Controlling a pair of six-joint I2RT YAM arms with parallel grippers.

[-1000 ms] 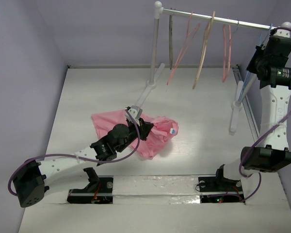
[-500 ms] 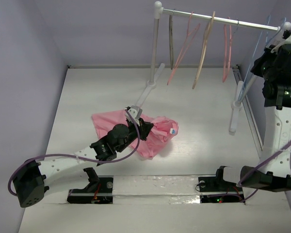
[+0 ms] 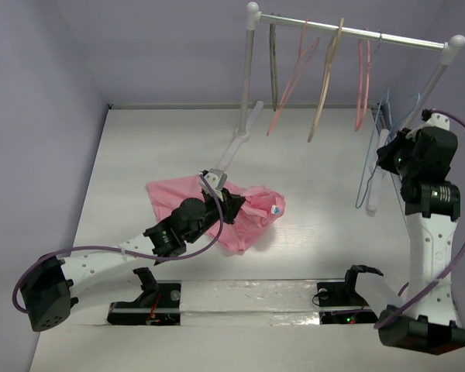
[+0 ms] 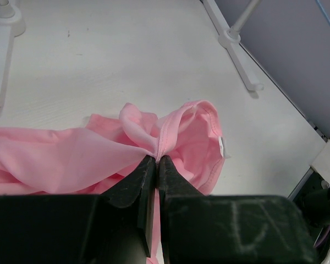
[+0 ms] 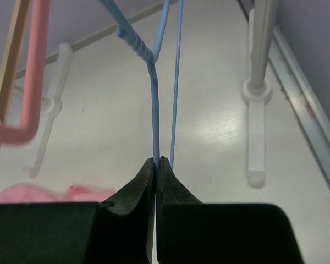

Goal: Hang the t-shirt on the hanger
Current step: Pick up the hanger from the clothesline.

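- The fetching step looks to be in hand: the right gripper is pinching the thin wire of the blue hanger, fingers closed tight on it.
- The hanger is dangling below the rail and apparently off it, beside the rack's right leg and well apart from the t-shirt.
- The t-shirt is lying crumpled on the table, left of centre, and the left gripper is clamping a fold by the neck opening, fingers shut on fabric.
- Next, I'd say, the hanger is needing a carry across to the shirt, with the neck lifted open so one corner can slip inside.
- The right arm is standing tall, wrist bending in toward the rack; the left arm is stretching low across the table.
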